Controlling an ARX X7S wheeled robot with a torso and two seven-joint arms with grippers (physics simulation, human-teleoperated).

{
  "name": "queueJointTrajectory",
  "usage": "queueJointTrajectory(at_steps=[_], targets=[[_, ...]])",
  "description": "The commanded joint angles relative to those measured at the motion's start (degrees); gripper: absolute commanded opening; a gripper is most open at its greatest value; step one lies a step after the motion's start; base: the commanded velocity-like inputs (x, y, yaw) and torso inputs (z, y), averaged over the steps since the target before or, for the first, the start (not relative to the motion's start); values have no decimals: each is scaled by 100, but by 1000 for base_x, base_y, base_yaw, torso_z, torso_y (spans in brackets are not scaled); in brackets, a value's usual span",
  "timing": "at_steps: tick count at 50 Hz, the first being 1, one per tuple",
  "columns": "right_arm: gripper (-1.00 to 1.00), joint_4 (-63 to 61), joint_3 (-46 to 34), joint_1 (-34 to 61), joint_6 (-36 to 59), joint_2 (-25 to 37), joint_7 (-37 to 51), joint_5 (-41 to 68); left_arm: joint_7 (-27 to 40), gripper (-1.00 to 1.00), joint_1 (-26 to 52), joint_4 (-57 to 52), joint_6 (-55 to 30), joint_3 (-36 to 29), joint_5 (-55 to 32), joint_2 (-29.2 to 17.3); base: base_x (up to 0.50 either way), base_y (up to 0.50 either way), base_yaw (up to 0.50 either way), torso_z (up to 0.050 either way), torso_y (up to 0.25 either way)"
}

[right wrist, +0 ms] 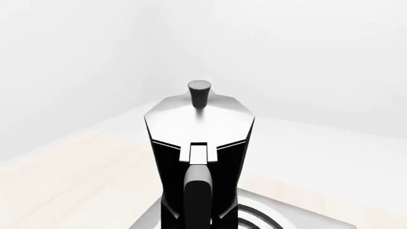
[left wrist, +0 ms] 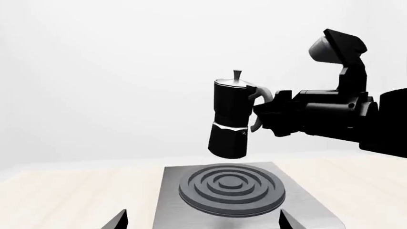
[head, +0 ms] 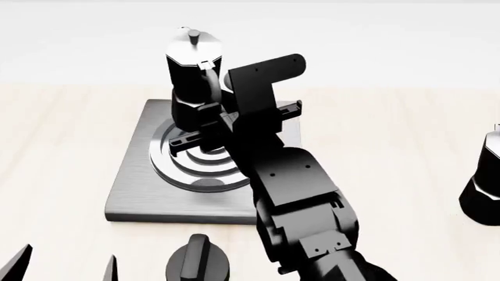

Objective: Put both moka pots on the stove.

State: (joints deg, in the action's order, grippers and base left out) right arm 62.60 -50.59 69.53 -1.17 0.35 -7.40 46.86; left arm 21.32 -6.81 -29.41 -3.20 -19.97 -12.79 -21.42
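Now we clamp our right gripper [left wrist: 264, 114] on the first moka pot's [left wrist: 232, 119] handle, holding it above the stove [left wrist: 299, 200] burner; next we lower it straight down. Beyond, the second moka pot [head: 483, 187] waits.

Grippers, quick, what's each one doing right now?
Left gripper: fingers apart, open, holding nothing.
Right gripper: closed on the tall faceted black moka pot's handle.

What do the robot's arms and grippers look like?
The right arm is glossy black, built of blocky, angular segments dotted with small screws, and a flat bracket stands near the wrist. In the left wrist view it is all black. The left gripper shows only two dark pointed fingertips. No cables or markings show.
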Motion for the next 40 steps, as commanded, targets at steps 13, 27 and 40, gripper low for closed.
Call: queueJointTrajectory(at_steps=[13, 27, 40], targets=[[-100, 474, -2182, 281, -911, -32, 153, 2067, 39, 100, -71, -11, 182, -17, 121, -80, 0, 0, 0, 0, 2], [-100, 504, -2918, 350, -1110, -32, 197, 2738, 49, 100, -53, 23, 208, -60, 142, -83, 0, 0, 0, 0, 1], [-100, 491, -3325, 332, -1220, -32, 237, 3045, 78, 100, -43, 29, 201, -88, 185, -103, 0, 0, 0, 0, -60]])
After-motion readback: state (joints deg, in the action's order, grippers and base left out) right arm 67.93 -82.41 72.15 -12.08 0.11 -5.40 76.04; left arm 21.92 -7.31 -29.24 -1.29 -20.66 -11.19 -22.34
